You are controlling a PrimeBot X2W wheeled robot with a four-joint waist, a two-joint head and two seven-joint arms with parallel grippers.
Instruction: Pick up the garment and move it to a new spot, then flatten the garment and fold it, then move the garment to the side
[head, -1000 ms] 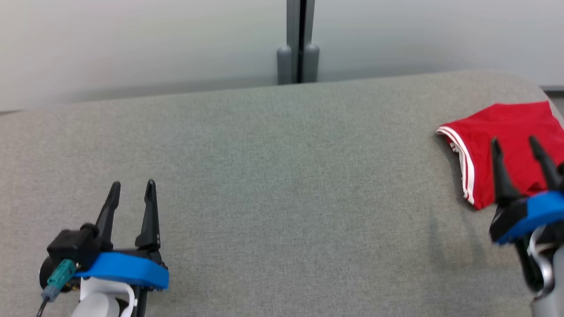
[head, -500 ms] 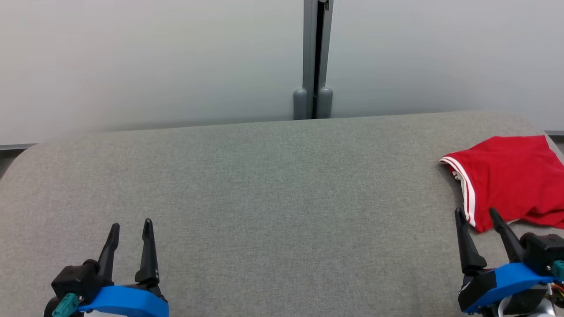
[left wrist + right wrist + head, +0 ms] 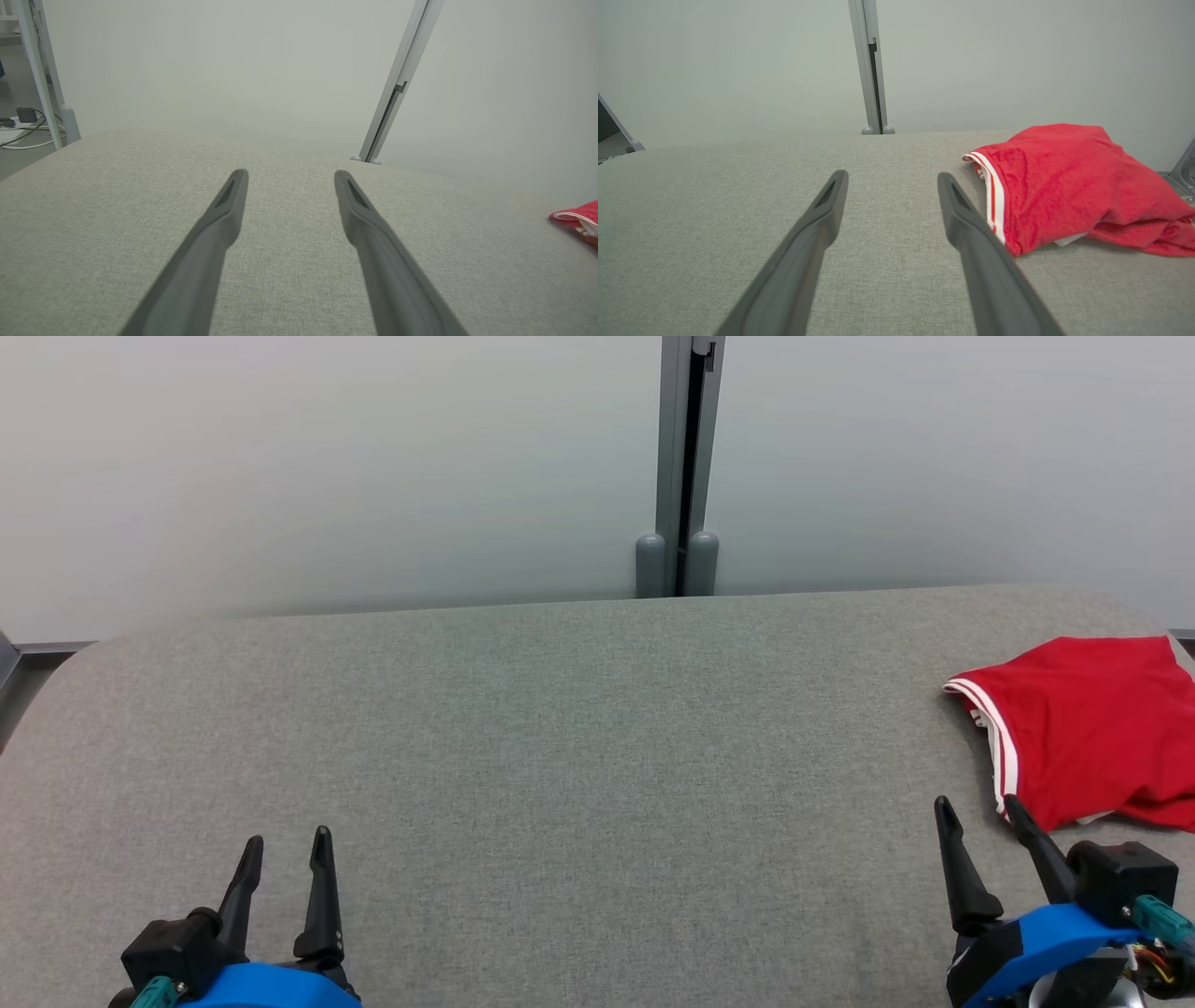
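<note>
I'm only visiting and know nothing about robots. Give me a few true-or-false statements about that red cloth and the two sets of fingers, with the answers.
1. The red garment lies near the right end of the grey padded surface. True.
2. The right fingers are gripping the garment. False: they stand open with nothing between them.
3. The left fingers are open over bare surface. True.
4. The garment's edge has blue stripes. False: the stripes are white.
5. The garment is spread out in the middle of the surface. False: it is off at the right end.
</note>
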